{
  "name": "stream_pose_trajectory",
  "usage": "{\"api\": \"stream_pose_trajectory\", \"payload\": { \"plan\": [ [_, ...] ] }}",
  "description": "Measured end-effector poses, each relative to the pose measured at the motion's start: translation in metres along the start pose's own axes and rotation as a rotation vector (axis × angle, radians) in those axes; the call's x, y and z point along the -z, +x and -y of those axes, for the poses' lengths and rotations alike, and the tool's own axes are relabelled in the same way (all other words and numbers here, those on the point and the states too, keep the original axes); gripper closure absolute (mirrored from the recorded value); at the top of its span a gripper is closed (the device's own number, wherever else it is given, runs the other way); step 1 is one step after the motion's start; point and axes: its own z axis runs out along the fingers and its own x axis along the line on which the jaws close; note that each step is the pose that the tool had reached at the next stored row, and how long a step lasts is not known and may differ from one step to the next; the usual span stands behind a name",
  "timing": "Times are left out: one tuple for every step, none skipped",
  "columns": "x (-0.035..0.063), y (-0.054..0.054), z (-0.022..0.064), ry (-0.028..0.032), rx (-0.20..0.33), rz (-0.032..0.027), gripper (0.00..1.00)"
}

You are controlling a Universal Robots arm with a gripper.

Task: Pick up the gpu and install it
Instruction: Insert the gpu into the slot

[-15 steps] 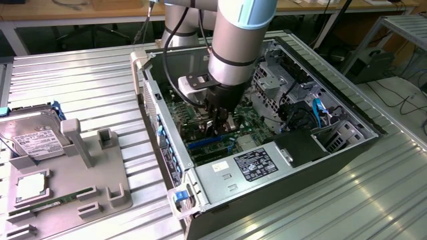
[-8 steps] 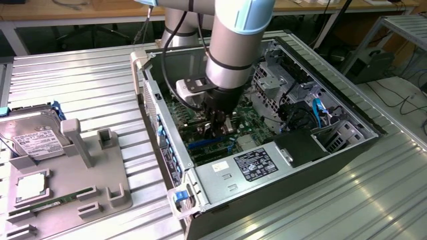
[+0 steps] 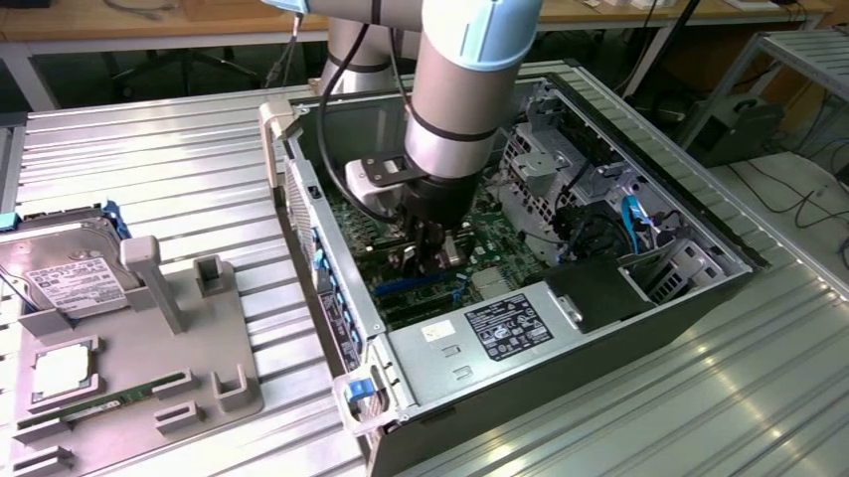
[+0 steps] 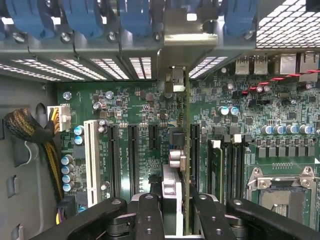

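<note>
One arm (image 3: pixel 458 89) reaches down into the open case (image 3: pixel 690 214). The gripper (image 4: pixel 176 202) is inside, low over the motherboard (image 4: pixel 135 105).

Grip: closed on the gpu (image 4: pixel 185 145). The black fingers (image 4: pixel 149 215) press one on each face of the card, with the jaws at a middling width.

Gpu pose: it is held on edge, upright, directly between the fingertips and running straight ahead of them. Its silver bracket (image 4: pixel 182 40) is at the far end from the gripper, up against the rear wall of the case, beside the row of blue clips (image 4: pixel 135 15).

Below the gripper, the card's edge runs just beside a long black slot (image 4: pixel 194 150). I cannot tell whether the card is seated in a slot or only hovering over it.

To one side of the gripper lie more black slots, then a white slot (image 4: pixel 91 160), then a yellow-black cable bundle (image 4: pixel 30 130). To the other side are a memory stick (image 4: pixel 215 167) in its slot and the CPU socket (image 4: pixel 285 195).

Near the gripper in the exterior view, a power supply (image 3: pixel 511 328) with a label sits inside the case.

Well apart from the gripper, outside the case on the exterior view's left, a gray tray (image 3: pixel 146 338) carries a hard drive (image 3: pixel 67 273).
</note>
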Motion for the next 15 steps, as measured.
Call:
{"api": "stream_pose_trajectory", "payload": {
  "plan": [
    [-0.001,0.0,-0.0001,-0.0006,0.0,0.0002,0.71],
    [-0.0026,0.0001,-0.0001,-0.0018,0.0,0.0001,0.71],
    [-0.0033,0.0001,-0.0001,-0.0022,-0.001,0.0,0.71],
    [-0.0039,0.0001,-0.0001,-0.0025,-0.002,0.0,0.71],
    [-0.0043,0.0002,-0.0002,-0.0027,-0.007,-0.0002,0.71],
    [-0.0046,0.0002,-0.0002,-0.0028,-0.012,-0.0003,0.71],
    [-0.0047,0.0002,-0.0002,-0.0029,-0.02,-0.0005,0.71],
    [-0.0049,0.0002,-0.0003,-0.0029,-0.024,-0.0004,0.71],
    [-0.0049,0.0002,-0.0003,-0.0029,-0.024,-0.0003,0.71],
    [-0.005,0.0002,-0.0003,-0.0029,-0.024,-0.0003,0.71],
    [-0.0052,0.0002,-0.0011,-0.0028,-0.024,-0.0001,0.71],
    [-0.0053,0.0002,-0.0021,-0.0028,-0.024,0.0,0.71],
    [-0.0053,0.0002,-0.0027,-0.0029,-0.024,-0.0001,0.71],
    [-0.0054,0.0003,-0.0032,-0.003,-0.024,-0.0003,0.71],
    [-0.0055,0.0003,-0.0033,-0.0031,-0.024,-0.0003,0.71]
  ]
}}
